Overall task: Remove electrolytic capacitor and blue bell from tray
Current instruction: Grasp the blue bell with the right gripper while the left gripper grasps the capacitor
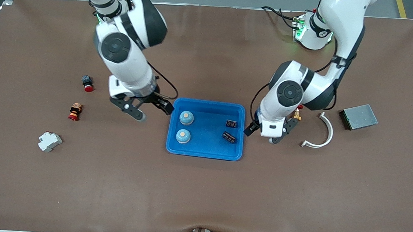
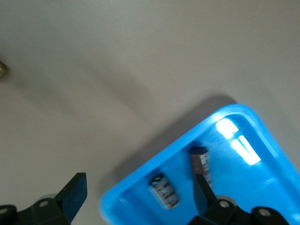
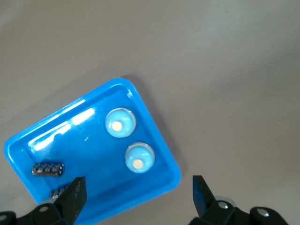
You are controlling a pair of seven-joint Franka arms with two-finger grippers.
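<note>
A blue tray [image 1: 207,102] sits mid-table. In it are two blue dome bells [image 1: 186,117] [image 1: 183,136] toward the right arm's end and two dark capacitors [image 1: 231,124] [image 1: 229,137] toward the left arm's end. My right gripper [image 1: 151,111] hangs open and empty beside the tray's bell end. The right wrist view shows its fingers [image 3: 75,194] apart, with the tray [image 3: 84,140], bells [image 3: 120,123] [image 3: 139,158] and a capacitor [image 3: 48,168]. My left gripper [image 1: 267,134] hangs open and empty by the capacitor end. The left wrist view shows the tray [image 2: 262,187] and capacitors [image 2: 164,190] [image 2: 201,164].
Toward the right arm's end lie two red-capped buttons [image 1: 87,83] [image 1: 75,111] and a white block [image 1: 49,141]. Toward the left arm's end lie a small brass part [image 1: 296,115], a white curved piece [image 1: 321,134] and a grey box [image 1: 358,116].
</note>
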